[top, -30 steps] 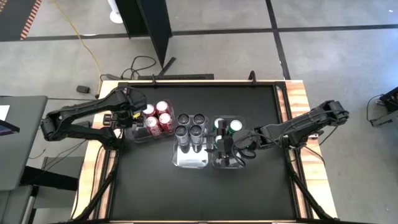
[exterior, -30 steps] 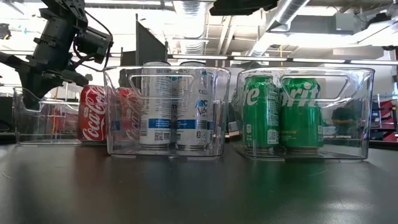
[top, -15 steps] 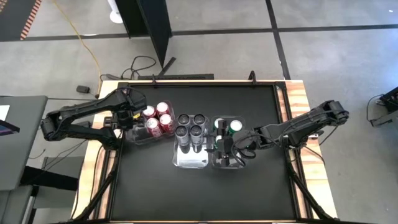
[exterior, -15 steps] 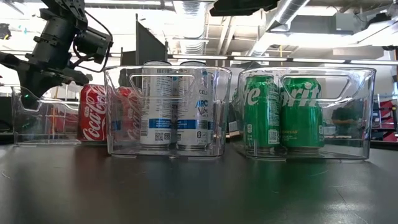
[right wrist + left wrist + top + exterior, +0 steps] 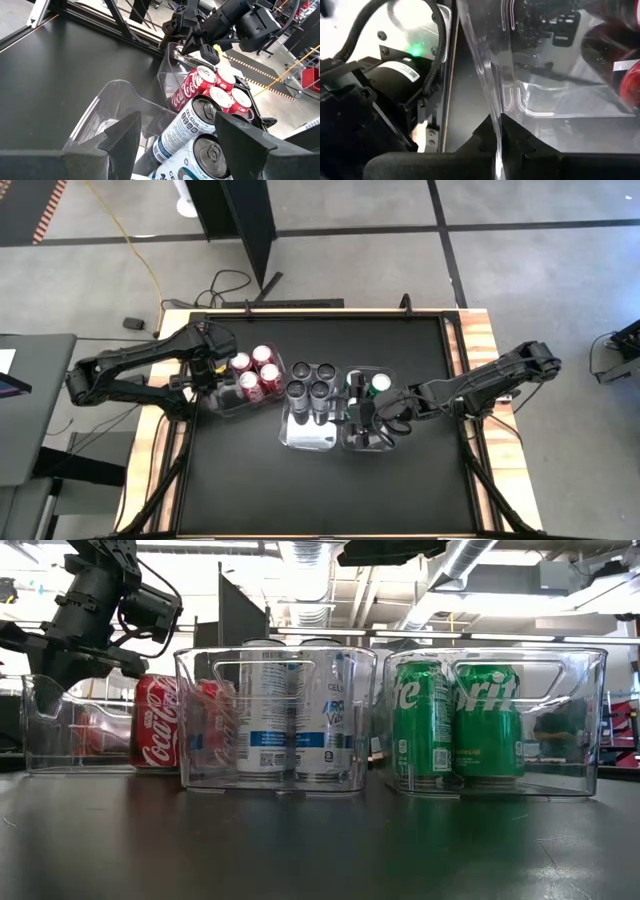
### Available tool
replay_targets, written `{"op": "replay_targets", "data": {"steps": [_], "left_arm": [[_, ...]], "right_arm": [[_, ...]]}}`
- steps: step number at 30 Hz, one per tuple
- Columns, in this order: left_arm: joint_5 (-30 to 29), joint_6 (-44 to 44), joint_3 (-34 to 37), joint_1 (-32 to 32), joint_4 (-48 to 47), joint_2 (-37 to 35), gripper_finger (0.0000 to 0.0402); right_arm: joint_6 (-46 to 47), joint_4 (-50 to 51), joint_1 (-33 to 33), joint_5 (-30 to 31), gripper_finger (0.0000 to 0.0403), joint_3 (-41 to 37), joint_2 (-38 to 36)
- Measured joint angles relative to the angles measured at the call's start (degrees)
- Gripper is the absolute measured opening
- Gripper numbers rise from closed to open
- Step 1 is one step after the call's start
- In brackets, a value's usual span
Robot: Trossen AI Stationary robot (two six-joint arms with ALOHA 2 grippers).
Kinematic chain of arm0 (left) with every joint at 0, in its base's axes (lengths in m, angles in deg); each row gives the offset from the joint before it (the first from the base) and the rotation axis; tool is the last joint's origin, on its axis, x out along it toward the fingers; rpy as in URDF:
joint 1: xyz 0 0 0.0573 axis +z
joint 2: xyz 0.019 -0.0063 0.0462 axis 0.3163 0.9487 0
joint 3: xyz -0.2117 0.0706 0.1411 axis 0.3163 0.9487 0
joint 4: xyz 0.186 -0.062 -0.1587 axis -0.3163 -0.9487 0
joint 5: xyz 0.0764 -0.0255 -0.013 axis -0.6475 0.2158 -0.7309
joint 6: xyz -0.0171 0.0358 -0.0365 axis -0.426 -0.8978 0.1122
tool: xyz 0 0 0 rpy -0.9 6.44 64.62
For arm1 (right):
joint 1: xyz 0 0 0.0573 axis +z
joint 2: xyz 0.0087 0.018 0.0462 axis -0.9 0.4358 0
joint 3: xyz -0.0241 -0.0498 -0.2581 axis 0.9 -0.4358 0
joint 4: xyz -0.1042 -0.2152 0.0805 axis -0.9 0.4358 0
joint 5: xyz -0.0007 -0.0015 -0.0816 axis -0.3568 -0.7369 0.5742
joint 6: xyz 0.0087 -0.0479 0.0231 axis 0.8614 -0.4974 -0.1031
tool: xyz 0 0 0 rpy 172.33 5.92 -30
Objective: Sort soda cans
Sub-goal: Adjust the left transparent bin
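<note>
Broadly, the black table (image 5: 330,480) is a matte, slightly grippy-looking slab, and on it three clear bins stand in a row, touching or nearly so: the left bin (image 5: 60,740), the middle bin (image 5: 275,775) and the right bin (image 5: 590,720), all thin, glossy moulded plastic with rounded corners and cut-out handles, stiff enough to drag but likely to flex and slide easily on the table. The left gripper (image 5: 499,150) is closed on the thin wall of the left bin, its fingers pinching the clear rim at the bin's outer end, which seems a fair place to hold for pushing or pulling. The right gripper (image 5: 175,135) hangs over the right bin with its fingers spread, and I see nothing between them. Inside the bins the cans stand upright and already grouped: the red cans (image 5: 252,370) in the left bin, the silver-grey cans (image 5: 308,380) in the middle, the green cans (image 5: 455,720) on the right, so sorting looks almost done. Each can is a smooth, rigid thin-walled metal cylinder with a silvery lid, or a black one on the silver-grey cans; if full it would be fairly heavy, if empty it would dent under a hard squeeze. The printed sides look slick, so I would grasp mid-body across the width, from above.
</note>
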Motion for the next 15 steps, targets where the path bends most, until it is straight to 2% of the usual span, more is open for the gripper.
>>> {"op": "replay_targets", "data": {"steps": [15], "left_arm": [[-0.6,3.9,-0.1,-2.1,0.9,-0.1,0.0002]], "right_arm": [[0.3,1.9,0.0,0.0,0.027,0.0,0.0]]}}
